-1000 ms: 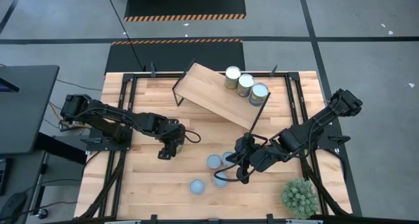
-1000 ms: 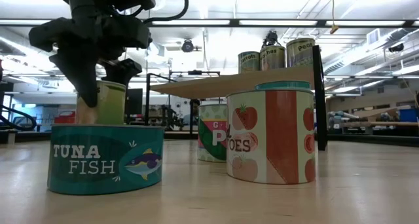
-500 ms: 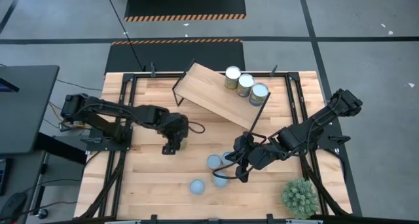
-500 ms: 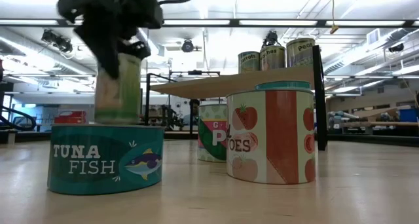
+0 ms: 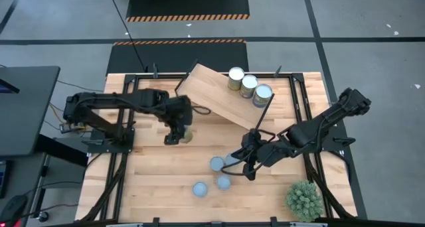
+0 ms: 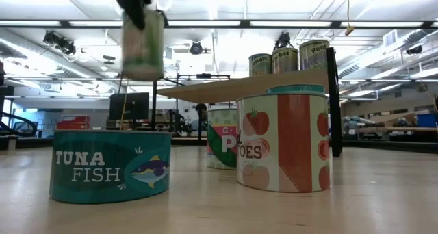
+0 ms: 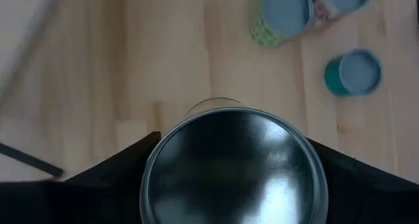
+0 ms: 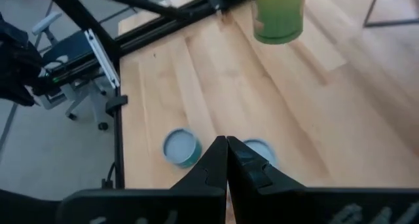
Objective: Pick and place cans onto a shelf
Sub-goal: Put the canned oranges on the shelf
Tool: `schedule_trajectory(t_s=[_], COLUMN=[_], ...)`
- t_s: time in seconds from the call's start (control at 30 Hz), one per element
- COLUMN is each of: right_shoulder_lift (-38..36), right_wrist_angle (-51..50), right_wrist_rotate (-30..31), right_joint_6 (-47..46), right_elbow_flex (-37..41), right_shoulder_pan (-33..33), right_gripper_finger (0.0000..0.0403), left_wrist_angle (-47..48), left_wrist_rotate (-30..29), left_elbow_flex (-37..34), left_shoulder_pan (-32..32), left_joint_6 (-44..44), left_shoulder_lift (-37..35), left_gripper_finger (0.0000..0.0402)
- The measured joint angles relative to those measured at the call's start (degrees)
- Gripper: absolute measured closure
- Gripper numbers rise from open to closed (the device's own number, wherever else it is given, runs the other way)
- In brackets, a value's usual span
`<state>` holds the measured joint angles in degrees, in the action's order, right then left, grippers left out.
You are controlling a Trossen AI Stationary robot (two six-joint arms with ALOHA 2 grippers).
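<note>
While airborne: one can (image 6: 142, 44); three shelved.

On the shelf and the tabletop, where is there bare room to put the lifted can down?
The shelf is bare from its left end up to the three cans at its right end. The left gripper holds the lifted can beside that free end. The tabletop's left side is bare; the loose cans near the shut right gripper crowd the middle.

The left tool (image 5: 174, 137) has lifted the green-labelled metal can (image 6: 142, 45) well above the surface and carried it toward twelve o'clock, nearer the light wooden shelf (image 5: 219, 97). The right tool (image 5: 250, 172) drew back toward three o'clock from the blue-topped cans (image 5: 217, 163).
</note>
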<state>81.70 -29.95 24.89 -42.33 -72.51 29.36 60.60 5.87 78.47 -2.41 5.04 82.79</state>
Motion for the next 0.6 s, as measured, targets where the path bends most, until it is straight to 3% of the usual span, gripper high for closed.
schedule_trajectory(t_s=[0.23,0.6], right_shoulder_lift=[-4.40,-5.97], right_wrist_angle=[-4.33,-4.26], right_wrist_rotate=[1.18,2.66], right_joint_6=[-0.33,-1.61], right_elbow_flex=[0.00,-0.02], right_shoulder_pan=[0.01,0.01], right_gripper_finger=[0.0394,0.0394], left_wrist_angle=[5.96,7.22], left_wrist_rotate=[-2.08,-4.01], left_elbow_flex=[12.40,29.56], left_shoulder_pan=[-4.38,-13.51], left_joint_6=[7.61,16.21], left_shoulder_lift=[6.04,14.12], left_gripper_finger=[0.0091,0.0091])
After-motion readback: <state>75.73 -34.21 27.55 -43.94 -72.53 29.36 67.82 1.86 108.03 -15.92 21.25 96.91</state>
